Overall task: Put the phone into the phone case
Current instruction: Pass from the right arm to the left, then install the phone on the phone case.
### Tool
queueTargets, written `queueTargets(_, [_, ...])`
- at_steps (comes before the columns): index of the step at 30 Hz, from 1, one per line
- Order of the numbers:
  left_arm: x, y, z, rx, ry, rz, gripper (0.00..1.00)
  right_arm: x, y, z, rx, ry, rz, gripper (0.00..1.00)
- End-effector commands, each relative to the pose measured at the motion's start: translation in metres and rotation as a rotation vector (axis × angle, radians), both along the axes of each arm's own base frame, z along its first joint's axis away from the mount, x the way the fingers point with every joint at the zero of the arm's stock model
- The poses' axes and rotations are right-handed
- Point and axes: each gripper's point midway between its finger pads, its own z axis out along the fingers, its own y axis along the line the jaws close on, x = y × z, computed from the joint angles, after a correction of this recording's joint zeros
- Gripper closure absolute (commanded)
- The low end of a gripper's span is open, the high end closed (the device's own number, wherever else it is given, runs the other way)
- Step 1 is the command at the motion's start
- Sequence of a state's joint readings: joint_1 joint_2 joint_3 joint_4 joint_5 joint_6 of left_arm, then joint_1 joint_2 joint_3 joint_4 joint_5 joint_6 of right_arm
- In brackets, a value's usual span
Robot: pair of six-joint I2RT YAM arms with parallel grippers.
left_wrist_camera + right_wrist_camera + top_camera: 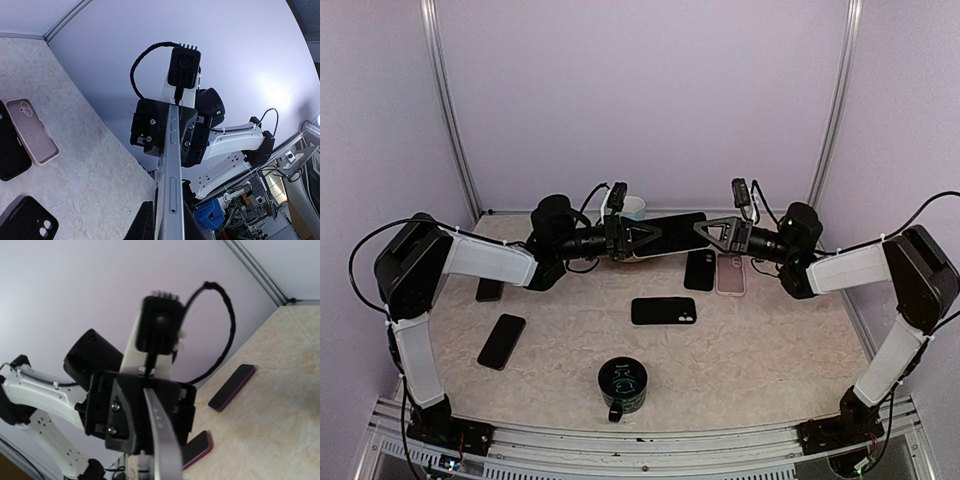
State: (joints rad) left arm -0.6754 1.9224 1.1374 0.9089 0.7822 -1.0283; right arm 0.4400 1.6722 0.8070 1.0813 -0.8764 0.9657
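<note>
Phone (678, 228) between left pincer (645, 238) and right pincer (708, 232)

phone (170, 165) edge-on, pink case (32, 132) on table (100, 165)

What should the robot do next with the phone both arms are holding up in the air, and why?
Probably open the right end effector and let go. Both end effectors pinch the phone by its ends, above the table, so neither arm can bring it down alone. With the left end effector gripping, it could then carry the phone to the pink phone case.
</note>
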Motion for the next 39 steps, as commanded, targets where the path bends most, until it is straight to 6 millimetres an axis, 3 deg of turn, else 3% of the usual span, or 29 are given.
queueTargets(1, [-0.011,-0.002,0.016,-0.045,-0.053,-0.032,0.93,0.007,0.005,-0.001,-0.013,-0.011,-0.022,1.00])
queueTargets(4, [-0.009,0.000,0.014,-0.035,-0.050,-0.023,1.00,0.012,0.005,-0.005,-0.030,0.024,-0.034,1.00])
queueTargets(8, [-0.005,0.004,0.009,-0.012,-0.049,0.001,1.00,0.014,0.005,-0.007,-0.066,0.039,-0.048,0.78])
queueTargets(11, [-0.003,0.011,0.005,0.003,-0.044,0.025,1.00,0.017,0.004,-0.010,-0.118,0.045,-0.070,0.54])
queueTargets(17, [0.003,0.027,-0.010,0.066,-0.033,0.071,1.00,0.021,-0.004,-0.018,-0.204,0.068,-0.111,0.29])
queueTargets(24, [0.013,0.037,-0.035,0.183,0.026,0.115,1.00,0.024,-0.015,-0.040,-0.310,0.116,-0.153,0.20])
queueTargets(29, [0.025,0.043,-0.059,0.254,0.119,0.137,1.00,0.023,-0.021,-0.061,-0.383,0.150,-0.177,0.18])
queueTargets(39, [0.033,0.035,-0.096,0.370,0.244,0.103,1.00,0.019,-0.027,-0.102,-0.472,0.222,-0.186,0.17])
